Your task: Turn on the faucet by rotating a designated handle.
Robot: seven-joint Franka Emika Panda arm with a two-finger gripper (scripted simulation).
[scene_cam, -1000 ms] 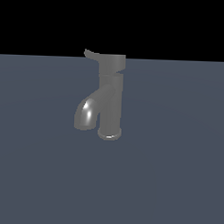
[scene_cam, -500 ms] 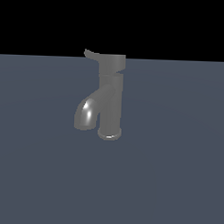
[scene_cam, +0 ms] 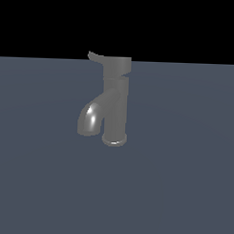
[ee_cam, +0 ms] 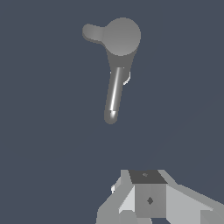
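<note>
the dull grey metal faucet stands upright on the flat slate-blue surface, its flared base ring resting on that surface near the middle of the exterior view. its thick glossy spout curves down toward the exterior view's left, catching a bright highlight. on top of the column sits the wider grey cylindrical cap handle, with its short thin upturned lever tab sticking out to the exterior view's left, on the same side as the spout. from my wrist i look down on the cap's round top, with the tab and the spout both in sight below me. only part of my claw shows at the edge of that picture, well apart from the faucet and touching nothing; its fingertips are out of sight, so i cannot tell whether it is released or clenched.
</note>
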